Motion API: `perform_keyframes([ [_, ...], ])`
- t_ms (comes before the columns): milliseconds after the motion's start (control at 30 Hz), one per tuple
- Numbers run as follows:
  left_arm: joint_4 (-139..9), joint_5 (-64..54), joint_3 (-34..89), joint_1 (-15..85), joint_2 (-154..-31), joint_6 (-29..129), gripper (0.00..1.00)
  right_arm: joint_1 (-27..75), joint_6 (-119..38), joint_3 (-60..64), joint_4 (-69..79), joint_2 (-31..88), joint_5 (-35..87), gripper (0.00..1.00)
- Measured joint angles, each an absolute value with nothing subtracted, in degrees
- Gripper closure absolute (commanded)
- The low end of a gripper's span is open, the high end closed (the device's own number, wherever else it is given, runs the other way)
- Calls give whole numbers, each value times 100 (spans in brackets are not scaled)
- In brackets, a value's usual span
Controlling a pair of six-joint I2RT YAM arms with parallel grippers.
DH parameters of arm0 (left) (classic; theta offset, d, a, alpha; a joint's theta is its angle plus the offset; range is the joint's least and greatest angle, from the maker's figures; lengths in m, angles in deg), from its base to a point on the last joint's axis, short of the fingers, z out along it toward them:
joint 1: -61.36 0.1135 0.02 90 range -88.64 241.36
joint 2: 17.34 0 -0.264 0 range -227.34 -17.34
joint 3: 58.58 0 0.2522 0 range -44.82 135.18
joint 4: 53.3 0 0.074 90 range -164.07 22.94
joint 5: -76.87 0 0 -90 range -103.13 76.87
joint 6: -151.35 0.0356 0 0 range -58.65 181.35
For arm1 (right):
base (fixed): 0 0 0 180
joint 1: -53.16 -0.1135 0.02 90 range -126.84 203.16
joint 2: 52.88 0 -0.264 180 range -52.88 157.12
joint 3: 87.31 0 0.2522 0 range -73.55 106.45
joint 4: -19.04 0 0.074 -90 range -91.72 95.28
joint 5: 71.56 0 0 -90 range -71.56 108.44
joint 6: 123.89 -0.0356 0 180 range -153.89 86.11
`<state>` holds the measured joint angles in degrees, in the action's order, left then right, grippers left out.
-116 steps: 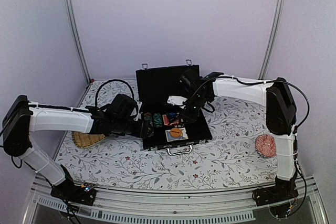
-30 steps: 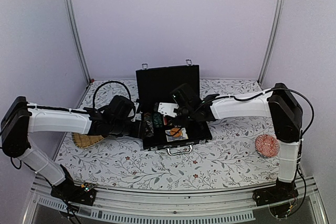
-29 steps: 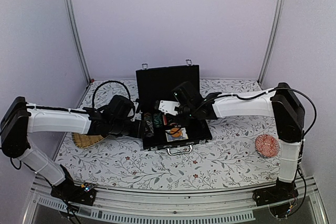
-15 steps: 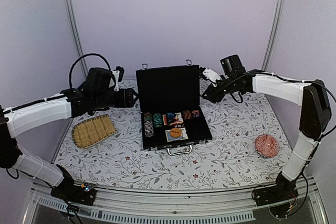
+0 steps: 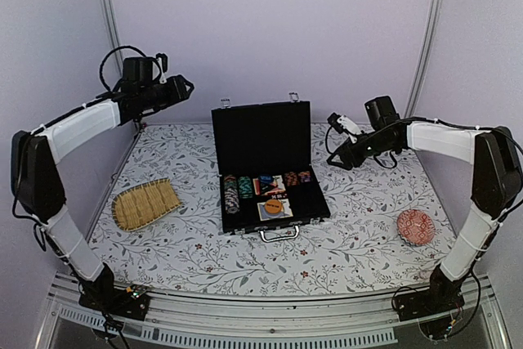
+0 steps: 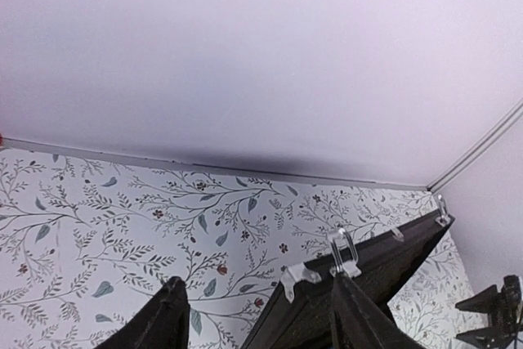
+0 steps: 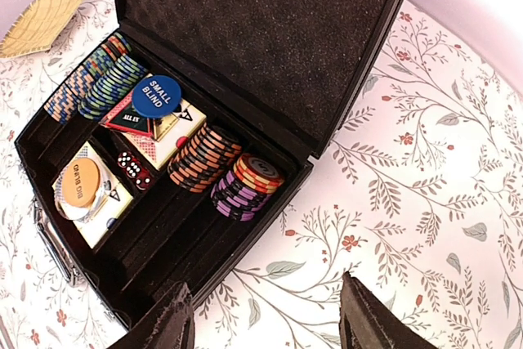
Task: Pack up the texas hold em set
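Setting: lilac-walled booth, table point(image 5: 368, 202) under a floral cloth, two arms bolted at its near edge
Case: one black briefcase-style case point(image 5: 245, 224) at mid-table, lid point(image 5: 261, 132) standing upright, one silver handle point(image 5: 279, 233) towards the arms, two latches point(image 5: 225, 104) undone on the lid's top rim
Chips: four rows of poker chips point(image 7: 204, 157) set on edge in the slots, two at the left end and two at the right, as we count them from the right wrist view
Cards: two card decks point(image 7: 167, 132) lying in the middle compartments
Discs: a blue small-blind disc point(image 7: 155, 96) on one deck and an orange disc point(image 7: 79, 183) on the other, with a third red-edged piece point(image 7: 124, 118) peeking from under the blue one
Dice: red dice point(image 7: 135, 171) between the decks, too tightly packed for us to count
Done: every piece of the set that we can make out lies inside the case
Left to do: by our reading, swing the lid down and fasten both latches
Left arm: left gripper point(image 5: 184, 85) raised high near the back wall, well apart from the case, fingers spread with nothing between them
Right arm: right gripper point(image 7: 263, 284) hovering off the case's right side, fingers spread and bare
Bystanders: one woven straw tray point(image 5: 145, 204) left of the case and one red patterned bowl point(image 5: 413, 226) at the right, neither part of the set
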<state>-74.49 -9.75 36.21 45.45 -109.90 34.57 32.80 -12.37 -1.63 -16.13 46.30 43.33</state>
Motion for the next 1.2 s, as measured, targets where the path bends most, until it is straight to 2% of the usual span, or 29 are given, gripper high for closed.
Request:
perform_keyframes([
  [300,-7341,446,5315,4707,-13291,3148,46,3308,-1222,-194,-1611,4545,4370,38],
  [467,-7326,1349,5711,4736,-13964,3098,46,3389,-1217,-205,-1611,4475,4383,38],
  [633,-7304,1956,5403,4694,-13676,3282,46,3501,-1204,-207,-1613,4442,4392,38],
  [900,-6885,2557,3538,4224,-12209,3422,46,3625,-1202,-207,-1642,4311,4414,38],
  [1200,-7241,2524,2273,3630,-11536,3572,45,4246,-1360,-132,-1744,3696,4418,35],
])
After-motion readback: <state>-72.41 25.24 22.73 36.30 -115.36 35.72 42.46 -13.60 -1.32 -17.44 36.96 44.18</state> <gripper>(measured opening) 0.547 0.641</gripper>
